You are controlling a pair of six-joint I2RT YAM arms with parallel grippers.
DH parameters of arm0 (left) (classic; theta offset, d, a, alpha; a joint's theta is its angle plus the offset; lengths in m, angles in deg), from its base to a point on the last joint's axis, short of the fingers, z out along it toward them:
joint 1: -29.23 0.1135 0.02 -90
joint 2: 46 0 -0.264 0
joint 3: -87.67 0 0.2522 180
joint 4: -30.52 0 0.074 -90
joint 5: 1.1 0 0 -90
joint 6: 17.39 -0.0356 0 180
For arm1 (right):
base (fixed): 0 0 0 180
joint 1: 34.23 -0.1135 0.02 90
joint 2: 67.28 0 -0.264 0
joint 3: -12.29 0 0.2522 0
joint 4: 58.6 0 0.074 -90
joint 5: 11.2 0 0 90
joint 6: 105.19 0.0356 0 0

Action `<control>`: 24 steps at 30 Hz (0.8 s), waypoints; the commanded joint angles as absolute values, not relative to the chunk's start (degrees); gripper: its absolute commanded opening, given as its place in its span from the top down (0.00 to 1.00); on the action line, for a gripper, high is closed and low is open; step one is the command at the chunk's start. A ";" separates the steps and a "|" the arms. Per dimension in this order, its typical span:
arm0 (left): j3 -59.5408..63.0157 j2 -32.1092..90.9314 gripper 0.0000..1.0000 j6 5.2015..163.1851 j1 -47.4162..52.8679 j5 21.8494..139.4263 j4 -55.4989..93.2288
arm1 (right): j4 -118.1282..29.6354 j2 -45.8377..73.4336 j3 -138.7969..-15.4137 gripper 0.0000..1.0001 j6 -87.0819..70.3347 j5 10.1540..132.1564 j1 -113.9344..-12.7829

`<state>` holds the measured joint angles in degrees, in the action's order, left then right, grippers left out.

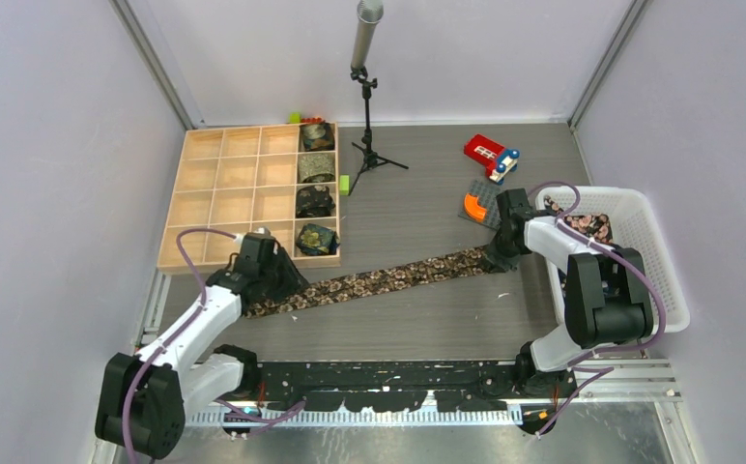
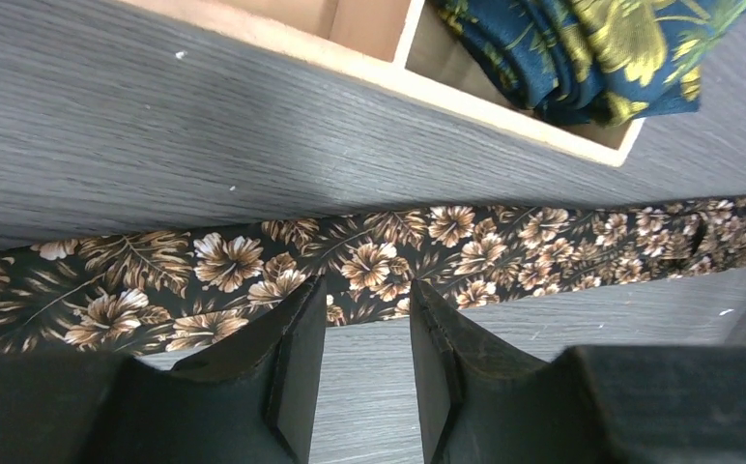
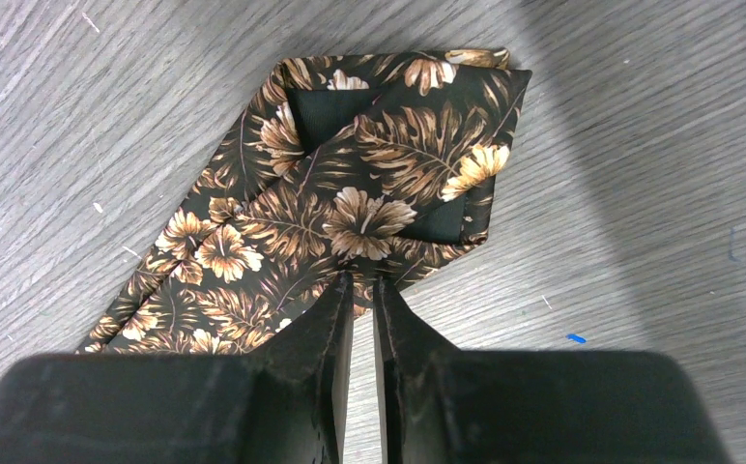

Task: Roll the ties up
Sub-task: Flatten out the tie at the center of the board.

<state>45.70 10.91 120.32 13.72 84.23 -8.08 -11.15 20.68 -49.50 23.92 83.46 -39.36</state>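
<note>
The brown floral tie (image 1: pixel 379 280) lies flat and stretched across the grey table (image 1: pixel 417 329). It runs from the near corner of the wooden compartment tray (image 1: pixel 187 174), whose right-hand column holds four rolled ties (image 1: pixel 316 184), toward the white basket (image 1: pixel 661 253), and its right-hand end is folded over on itself. The left gripper (image 2: pixel 367 300) sits at the tie's near edge just beside the tray, its fingers parted with a clear gap and clasping nothing. The right gripper (image 3: pixel 361 285) has its fingers drawn almost together with the tips at the edge of the folded end, and I cannot tell whether they pinch the cloth.
</note>
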 commanded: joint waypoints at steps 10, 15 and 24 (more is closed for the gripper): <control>48.39 10.04 0.63 120.18 12.97 101.00 -12.79 | -9.34 20.08 -50.03 0.81 28.17 93.75 -35.00; 48.58 4.97 0.64 121.64 12.93 105.85 -16.95 | -9.25 20.26 -50.09 0.81 28.23 93.83 -34.98; 47.16 3.09 0.63 129.18 14.44 113.24 -24.85 | -9.25 20.09 -50.29 0.81 28.23 93.53 -35.02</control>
